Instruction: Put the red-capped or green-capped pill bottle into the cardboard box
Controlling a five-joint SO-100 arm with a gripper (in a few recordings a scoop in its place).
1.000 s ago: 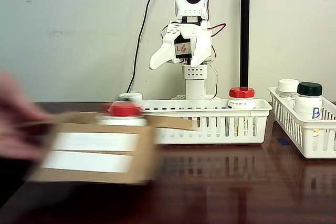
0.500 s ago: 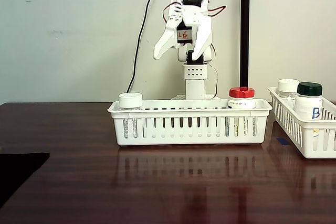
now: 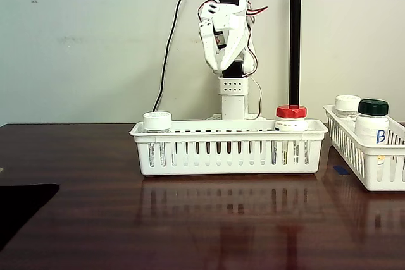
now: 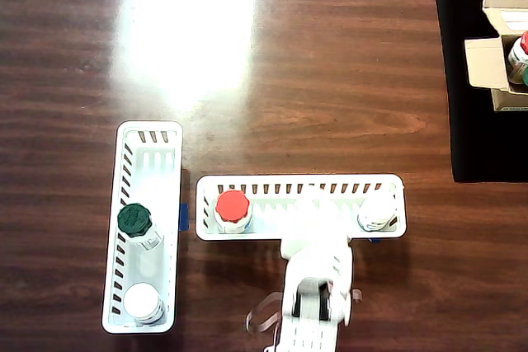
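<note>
Nearest you in the fixed view is bare dark bench (image 3: 95, 219), with a corner of a black mat (image 3: 19, 200) lying in front of the middle basket (image 3: 228, 156) and well off to its left.

The middle basket is white and slotted, and it sits broadside to you. A white-capped bottle (image 3: 157, 121) stands in its left end and a red-capped bottle (image 3: 291, 113) in its right end. Just right of the middle basket is a side basket (image 3: 373, 175). It holds a green-capped bottle marked "B" (image 3: 373, 124), with another white-capped bottle (image 3: 347, 104) behind it.

Behind the middle basket stands the white arm (image 3: 233, 93), folded high. Its claw (image 3: 220, 61) hangs tip-down above the base, well clear of the bottles. You see the claw edge-on, and it is pressed together. Nothing is visible in it.

In the overhead view, the cardboard box (image 4: 487, 62) lies far from the middle basket (image 4: 297, 183), on the black mat (image 4: 478, 121) at the right edge. Its flaps are open. Inside it you can see a red cap (image 4: 521, 45) and, touching that, a sliver of dark green (image 4: 525, 77). The sliver may be the pill bottle, but the frame cuts it off too much to be sure.
</note>
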